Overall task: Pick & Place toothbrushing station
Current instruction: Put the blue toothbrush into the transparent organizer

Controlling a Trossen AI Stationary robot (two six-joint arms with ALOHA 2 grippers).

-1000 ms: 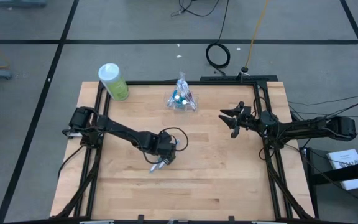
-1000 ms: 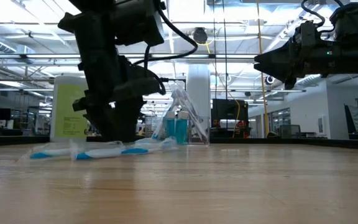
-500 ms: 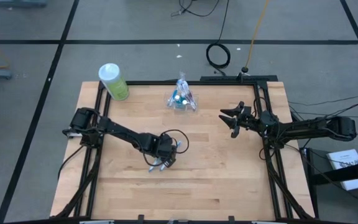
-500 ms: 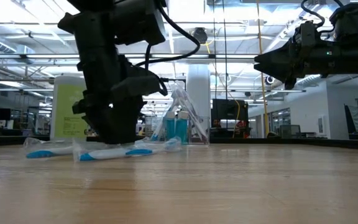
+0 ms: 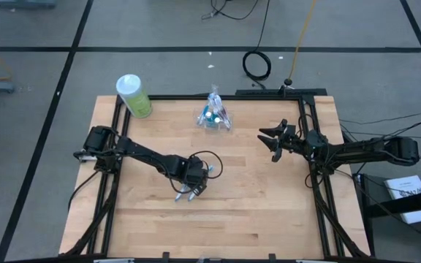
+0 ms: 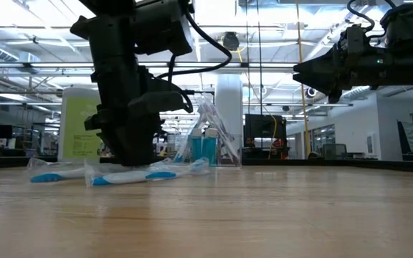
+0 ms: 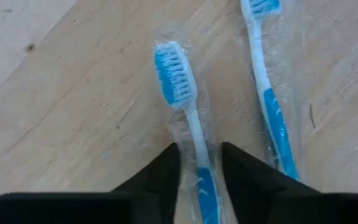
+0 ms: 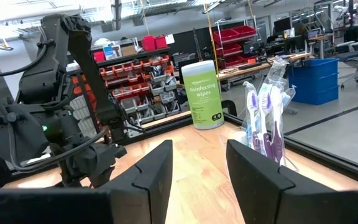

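Note:
Two blue-and-white toothbrushes in clear wrap lie flat on the wooden table, side by side: one (image 7: pixel 188 118) between my left fingers, the other (image 7: pixel 269 93) just beside it. My left gripper (image 7: pixel 201 180) (image 5: pixel 188 194) points down at mid-table, its fingers a narrow gap apart astride the first brush's handle. A clear cup (image 5: pixel 212 115) (image 8: pixel 263 118) with purple and blue toothbrushes stands at the far edge. My right gripper (image 5: pixel 267 142) hangs open above the table's right side, touching nothing. My left gripper comes from above, its two fingers (image 7: pixel 166 180) lying across the wrapped toothbrush at the blue part of its handle (image 7: pixel 205 186). The wrap fills the gap between them. I cannot tell whether the fingers touch the handle. The brush lies flat on the table.
A light-green wipes canister (image 5: pixel 134 96) (image 6: pixel 81 132) with a white cap stands at the far left corner. A black frame (image 5: pixel 196 97) runs round the tabletop. Bare wood lies near and to the right of the left gripper.
My left gripper has come down onto the toothbrushes at mid-table. The two wrapped brushes have shifted a little along the table under it and still lie flat.

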